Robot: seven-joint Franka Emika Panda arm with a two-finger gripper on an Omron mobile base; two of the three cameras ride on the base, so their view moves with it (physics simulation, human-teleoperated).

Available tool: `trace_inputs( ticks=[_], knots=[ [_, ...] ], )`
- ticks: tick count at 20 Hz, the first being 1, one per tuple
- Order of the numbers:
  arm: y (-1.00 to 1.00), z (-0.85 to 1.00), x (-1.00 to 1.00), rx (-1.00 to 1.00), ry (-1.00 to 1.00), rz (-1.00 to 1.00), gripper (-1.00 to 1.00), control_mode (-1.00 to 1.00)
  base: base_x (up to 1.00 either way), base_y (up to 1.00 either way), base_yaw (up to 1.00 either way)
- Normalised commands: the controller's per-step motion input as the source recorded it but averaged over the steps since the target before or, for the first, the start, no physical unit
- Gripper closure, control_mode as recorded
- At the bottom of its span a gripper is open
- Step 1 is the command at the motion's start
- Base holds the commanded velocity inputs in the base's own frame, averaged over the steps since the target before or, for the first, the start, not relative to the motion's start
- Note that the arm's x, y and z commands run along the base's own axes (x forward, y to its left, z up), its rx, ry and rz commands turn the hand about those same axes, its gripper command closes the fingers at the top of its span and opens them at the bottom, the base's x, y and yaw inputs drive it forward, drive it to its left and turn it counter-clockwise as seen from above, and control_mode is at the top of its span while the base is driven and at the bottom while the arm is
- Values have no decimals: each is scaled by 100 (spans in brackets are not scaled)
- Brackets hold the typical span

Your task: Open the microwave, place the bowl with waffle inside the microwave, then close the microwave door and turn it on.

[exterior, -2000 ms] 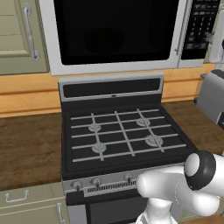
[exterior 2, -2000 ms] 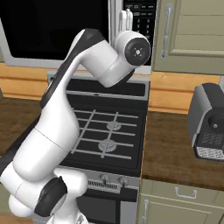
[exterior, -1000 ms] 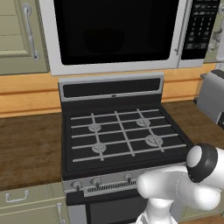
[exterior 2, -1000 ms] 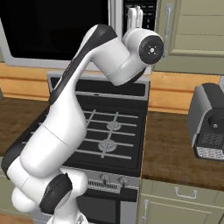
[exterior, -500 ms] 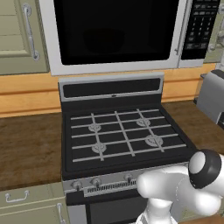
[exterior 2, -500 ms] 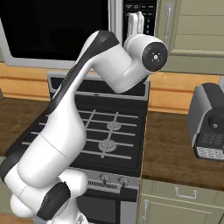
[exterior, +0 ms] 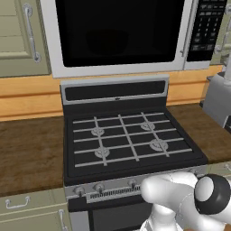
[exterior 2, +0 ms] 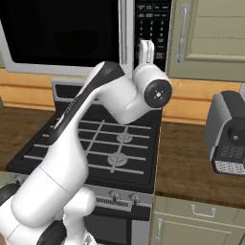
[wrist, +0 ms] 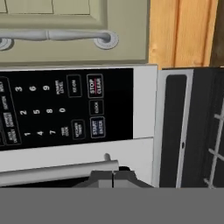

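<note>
The microwave (exterior: 52, 40) hangs over the stove with its microwave door (exterior: 119, 31) closed, the grey bar handle (exterior 2: 128, 33) beside the black keypad (exterior 2: 153, 21). Behind the dark glass sits a dim rounded shape (exterior: 106, 43), possibly the bowl. The waffle is hidden. My gripper (exterior 2: 146, 48) points up in front of the keypad's lower end, its fingers pressed together on nothing. In the hand view the shut gripper (wrist: 113, 176) sits just past the handle (wrist: 57, 171), with the START button (wrist: 96, 127) and the keypad (wrist: 43, 109) ahead.
A black gas stove (exterior: 128, 140) with grey grates sits below, between wooden counters (exterior: 27, 153). A grey appliance (exterior 2: 229, 134) stands on the right counter. Beige cabinet doors (exterior 2: 210, 33) with a bar handle (wrist: 52, 35) flank the microwave on its keypad side.
The hand has dropped lower in front of the keypad and the wrist has swung down toward the stove. The gripper stays shut. The door stays closed.
</note>
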Motion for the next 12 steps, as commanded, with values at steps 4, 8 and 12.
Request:
trace_inputs(
  ticks=[4,8,12],
  knots=[
    [11,9,45,3,-18,-3,100,-100,0,0,0],
    [9,10,55,0,-1,0,100,-100,0,0,0],
    [-12,0,42,0,4,0,100,-100,0,0,0]
  ],
)
